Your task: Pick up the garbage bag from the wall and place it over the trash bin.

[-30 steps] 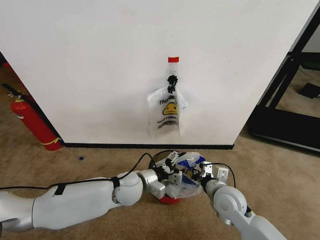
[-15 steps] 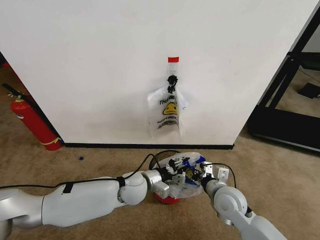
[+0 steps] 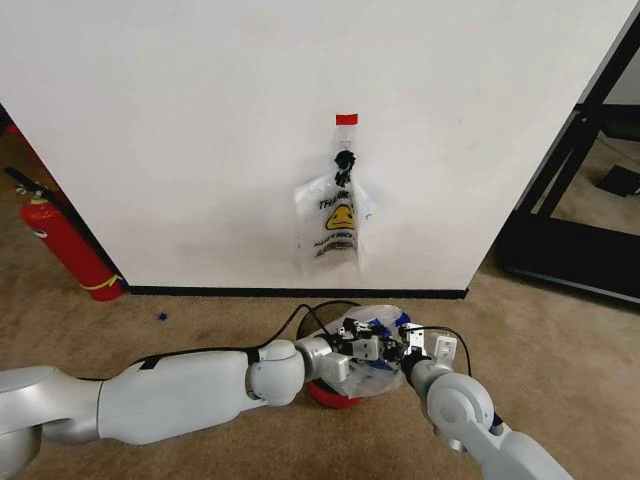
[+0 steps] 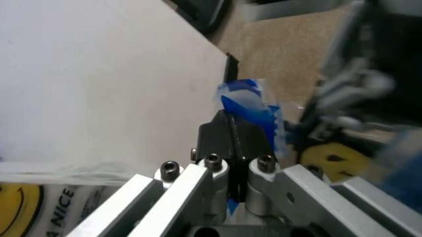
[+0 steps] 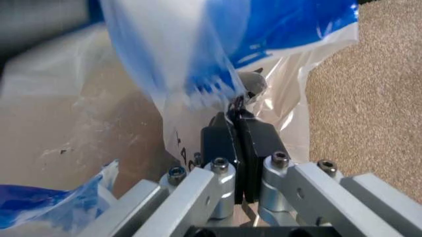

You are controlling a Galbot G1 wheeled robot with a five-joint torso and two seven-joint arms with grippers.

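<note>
Both end effectors, left (image 3: 358,339) and right (image 3: 398,346), are clamped on the bag (image 3: 375,352), holding it right over the bin (image 3: 330,395).

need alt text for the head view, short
Both grippers, left and right, pinch a crinkly translucent-white, blue-patched garbage bag over a small dark red-based trash bin on carpet. Behind, a similar smiley bag hangs on the white wall.
</note>
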